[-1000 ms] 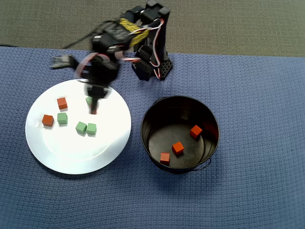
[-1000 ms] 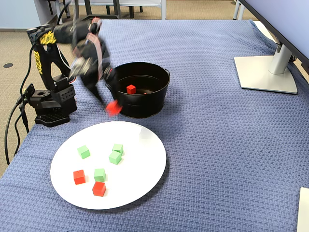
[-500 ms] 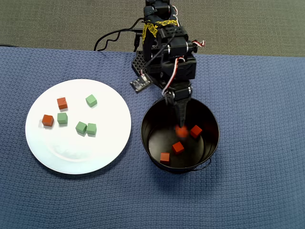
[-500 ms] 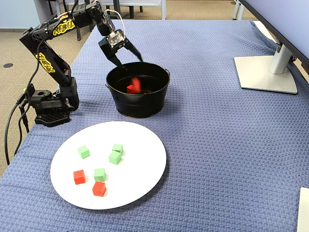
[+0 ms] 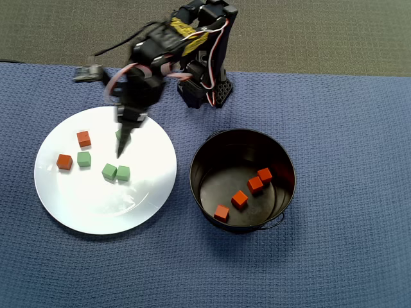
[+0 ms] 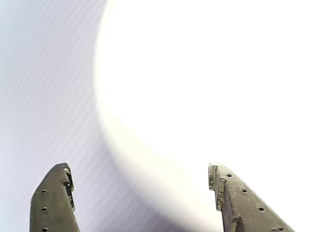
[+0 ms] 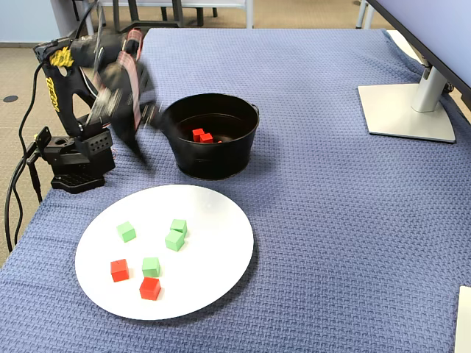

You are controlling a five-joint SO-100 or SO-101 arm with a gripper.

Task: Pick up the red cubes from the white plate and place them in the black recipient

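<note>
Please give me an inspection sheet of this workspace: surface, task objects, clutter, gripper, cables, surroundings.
Surface: blue woven cloth covers the table.
Job's things: two red cubes on the white plate; four red cubes inside the black bucket.
Clutter: four green cubes on the plate; monitor stand at right of the fixed view.
Gripper: gripper open, empty, over the plate; blurred by motion.
Cables: black cable at the arm base.
Surroundings: carpet floor.

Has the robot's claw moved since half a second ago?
Yes. In the overhead view the gripper has swung left, away from the black bucket, and is now over the white plate.
</note>
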